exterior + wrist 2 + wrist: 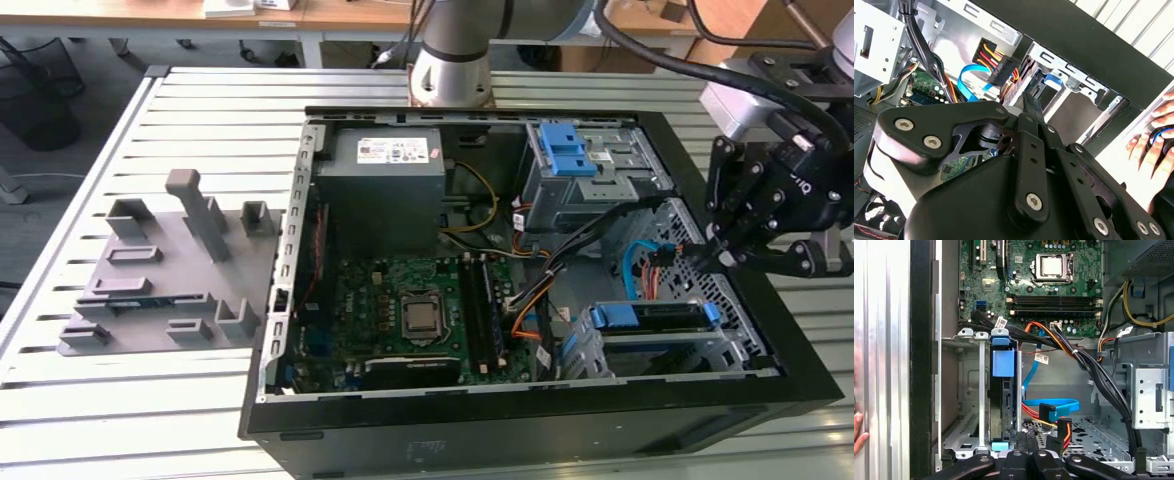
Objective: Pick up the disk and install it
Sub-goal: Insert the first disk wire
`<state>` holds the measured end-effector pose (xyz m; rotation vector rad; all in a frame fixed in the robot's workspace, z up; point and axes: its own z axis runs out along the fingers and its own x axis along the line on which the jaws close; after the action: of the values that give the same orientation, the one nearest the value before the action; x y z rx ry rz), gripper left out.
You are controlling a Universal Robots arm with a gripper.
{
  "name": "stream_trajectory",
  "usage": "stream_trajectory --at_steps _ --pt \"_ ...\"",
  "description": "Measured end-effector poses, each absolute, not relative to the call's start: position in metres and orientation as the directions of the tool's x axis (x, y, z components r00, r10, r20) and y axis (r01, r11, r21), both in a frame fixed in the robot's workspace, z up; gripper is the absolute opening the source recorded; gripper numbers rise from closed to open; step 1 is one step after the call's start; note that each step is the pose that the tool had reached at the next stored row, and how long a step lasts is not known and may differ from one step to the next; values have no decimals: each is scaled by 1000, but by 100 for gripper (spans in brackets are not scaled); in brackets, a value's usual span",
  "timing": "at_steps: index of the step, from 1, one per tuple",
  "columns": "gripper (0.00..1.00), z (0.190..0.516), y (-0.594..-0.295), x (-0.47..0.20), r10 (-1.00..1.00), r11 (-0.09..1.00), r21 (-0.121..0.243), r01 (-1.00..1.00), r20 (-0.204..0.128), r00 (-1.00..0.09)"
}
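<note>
The disk (pixel 650 317) sits on edge in the lower drive bay (pixel 727 345) of the open computer case, its blue carrier handle facing up. In the first wrist view the disk (pixel 1003 395) stands between the bay's metal rails, blue tabs at both ends. My gripper (pixel 714 256) hangs over the case's edge on the exterior view's right, just above and beside the bay. Its fingers (pixel 1026 440) are shut together with nothing between them, a short way from the disk. In the second wrist view the gripper (pixel 1029 102) points at the bay's mouth.
Blue and orange cables (pixel 1054 410) lie loose next to the bay. A drive cage with blue latches (pixel 574 150) and the power-supply box (pixel 387 165) are at the back. A grey fixture plate (pixel 160 280) lies outside the case. A person's hand (pixel 1154 145) rests beside the case.
</note>
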<state>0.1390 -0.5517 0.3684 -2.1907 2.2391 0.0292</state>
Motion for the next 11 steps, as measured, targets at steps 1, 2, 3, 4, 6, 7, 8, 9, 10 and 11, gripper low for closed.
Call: stream_trajectory --at_steps 1,2,3,4,6,7,8,9,10,11 --pt "11 369 -551 139 -1000 22 7 -1000 -18 -22" --pt "11 370 -550 139 -1000 22 7 -1000 -17 -22" --pt "11 370 -549 139 -1000 22 7 -1000 -16 -22" --pt "11 371 -547 139 -1000 22 7 -1000 -14 -22" --pt "11 371 -543 139 -1000 22 8 -1000 -12 -22" --pt "11 371 -542 140 -1000 22 10 -1000 -10 -22" --pt "11 371 -540 141 -1000 22 13 -1000 -10 -22" --pt "11 371 -539 143 -1000 22 16 -1000 -10 -22" --pt "11 371 -538 144 -1000 22 21 -1000 -10 -22" --pt "11 371 -537 145 -1000 22 25 -999 -10 -22"
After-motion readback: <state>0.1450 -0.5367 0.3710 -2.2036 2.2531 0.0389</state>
